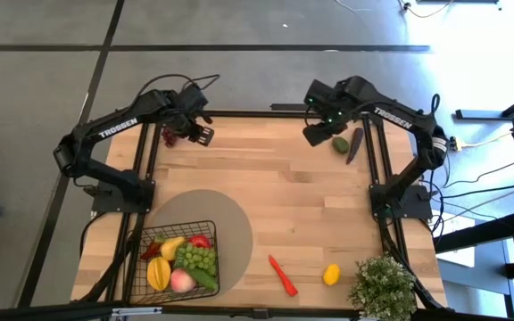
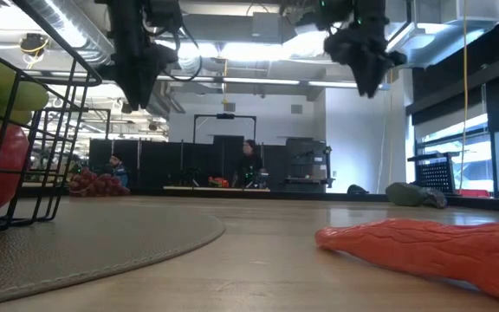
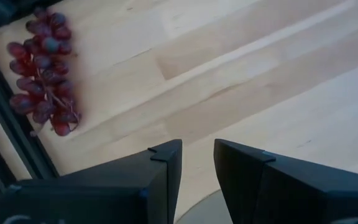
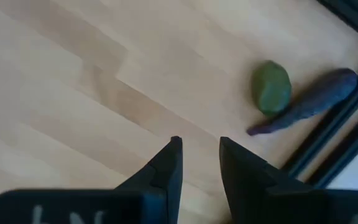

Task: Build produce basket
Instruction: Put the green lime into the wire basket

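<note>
Left hand (image 3: 196,163) hovers slightly spread, empty, beside the purple grapes (image 3: 43,71); right hand (image 4: 199,163) likewise near the eggplant (image 4: 309,99).

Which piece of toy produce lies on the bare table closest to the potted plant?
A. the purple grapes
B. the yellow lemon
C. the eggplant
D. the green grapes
B: in the high view the yellow lemon sits just beside the potted plant, with the red chili a little farther off.
</note>
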`<state>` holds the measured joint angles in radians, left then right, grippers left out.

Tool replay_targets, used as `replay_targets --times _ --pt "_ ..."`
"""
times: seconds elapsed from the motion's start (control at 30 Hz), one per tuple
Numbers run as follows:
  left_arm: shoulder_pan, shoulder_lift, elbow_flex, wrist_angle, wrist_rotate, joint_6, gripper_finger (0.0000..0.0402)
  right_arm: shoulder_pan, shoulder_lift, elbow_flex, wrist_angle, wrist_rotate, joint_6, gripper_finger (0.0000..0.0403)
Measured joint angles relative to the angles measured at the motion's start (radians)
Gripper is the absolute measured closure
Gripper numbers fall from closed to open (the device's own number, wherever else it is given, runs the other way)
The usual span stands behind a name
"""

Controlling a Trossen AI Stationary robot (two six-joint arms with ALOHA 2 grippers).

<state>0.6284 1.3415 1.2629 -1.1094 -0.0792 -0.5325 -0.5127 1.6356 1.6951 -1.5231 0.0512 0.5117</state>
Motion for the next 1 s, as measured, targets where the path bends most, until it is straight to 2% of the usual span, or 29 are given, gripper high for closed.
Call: replay_targets --times 0.2,0.3,0.47,0.53,0.67,0.8,1.0 --pt "0.001 0.0 0.0 0.01 0.023 0.165 0.0318 -0.065 -0.002 -0.106 0.014 -0.019 0.035 0.0306" --pt "0.012 0.0 0.0 0.056 0.123 0.281 0.0318 -0.096 0.0 -0.159 0.034 -0.019 0.047 0.0306" --pt "0.033 0.0 0.0 0.185 0.365 0.54 0.0318 -0.141 0.0 -0.233 0.066 -0.019 0.033 0.0306" --pt "0.036 0.0 0.0 0.217 0.409 0.626 0.0318 -0.152 0.0 -0.253 0.078 -0.019 0.03 0.0306" --pt "0.037 0.0 0.0 0.232 0.416 0.751 0.0318 -0.156 0.0 -0.262 0.084 -0.019 0.026 0.0306" --pt "0.037 0.0 0.0 0.231 0.413 0.805 0.0318 -0.155 0.0 -0.263 0.108 -0.019 -0.052 0.0306" --pt "0.037 0.0 0.0 0.231 0.324 0.825 0.0318 -0.155 0.0 -0.263 0.146 -0.019 -0.071 0.0306"
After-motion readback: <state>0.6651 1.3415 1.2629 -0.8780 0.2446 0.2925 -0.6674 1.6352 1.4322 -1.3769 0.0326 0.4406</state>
